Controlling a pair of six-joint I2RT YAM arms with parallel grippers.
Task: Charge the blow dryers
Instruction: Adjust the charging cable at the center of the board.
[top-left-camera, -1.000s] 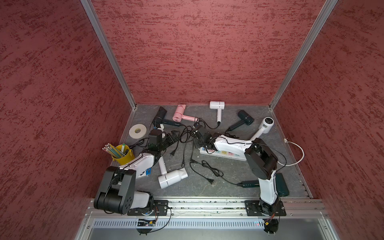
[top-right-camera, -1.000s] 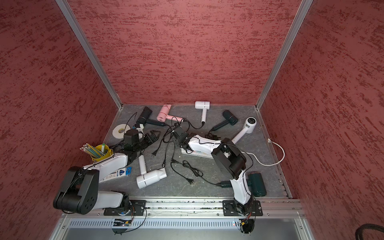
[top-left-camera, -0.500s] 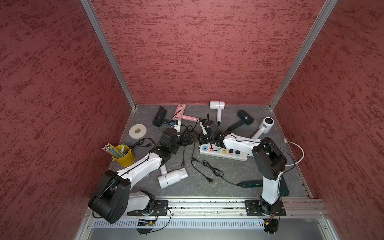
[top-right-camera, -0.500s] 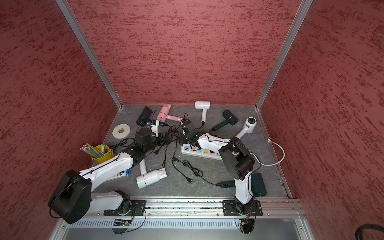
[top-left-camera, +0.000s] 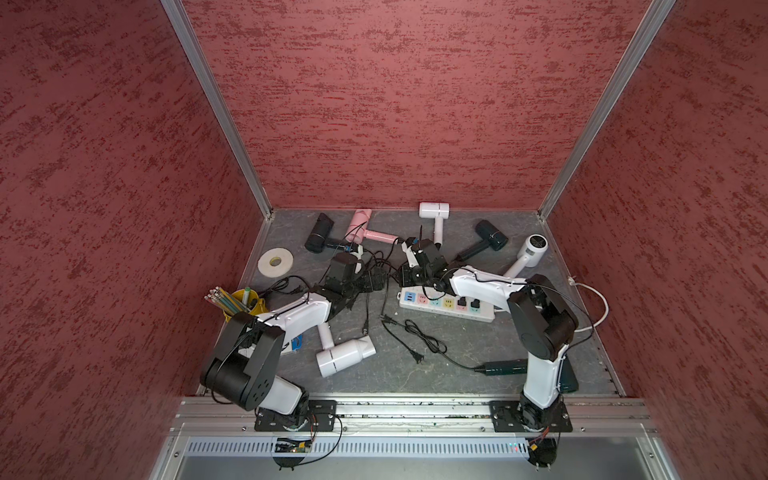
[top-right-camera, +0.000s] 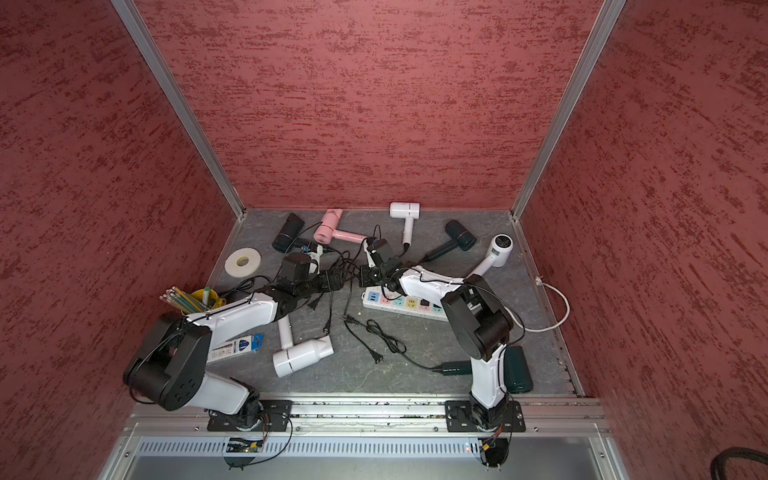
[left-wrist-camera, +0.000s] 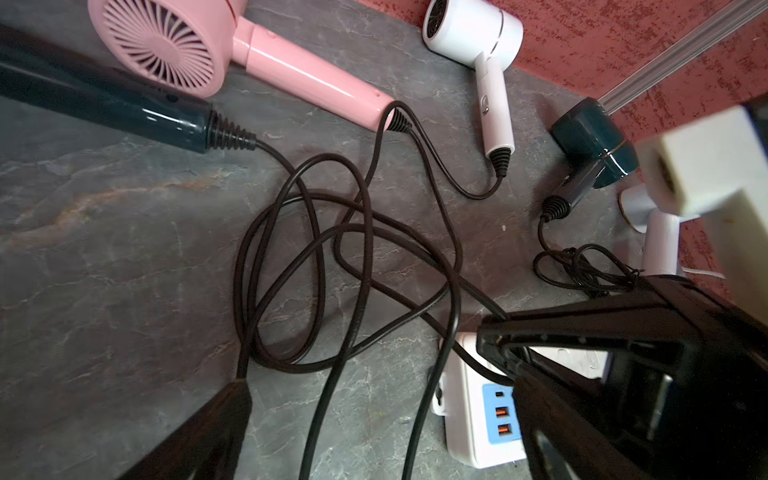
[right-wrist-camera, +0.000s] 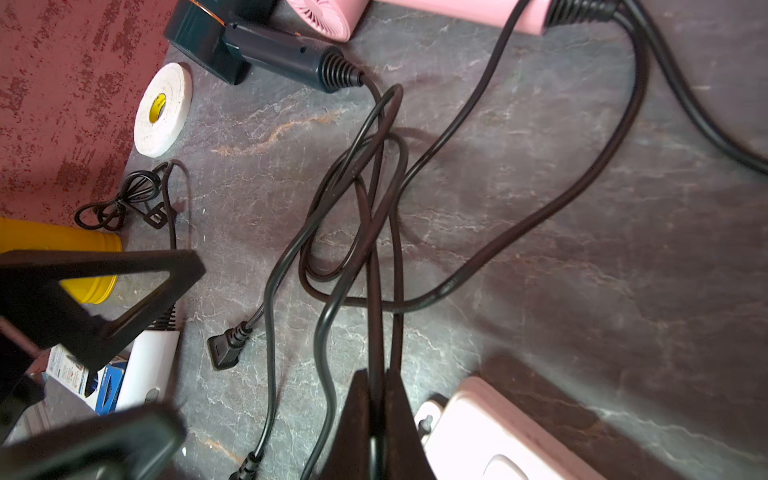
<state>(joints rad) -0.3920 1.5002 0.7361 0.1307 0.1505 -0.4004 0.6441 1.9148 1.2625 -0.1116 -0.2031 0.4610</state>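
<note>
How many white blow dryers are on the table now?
3. Back white dryer by the rear wall; right white dryer near the far right corner; front white dryer beside the left arm. Arms may hide more.

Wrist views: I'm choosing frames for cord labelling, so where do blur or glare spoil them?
Left wrist view: cords sharp, pale block at the edge smeared out of focus. Right wrist view: power strip blown out with a pink cast; right claw, shut on a cord, soft and dark.

Left gripper (left-wrist-camera: 363, 359) spread wide, right gripper (right-wrist-camera: 376, 376) pinched closed.
</note>
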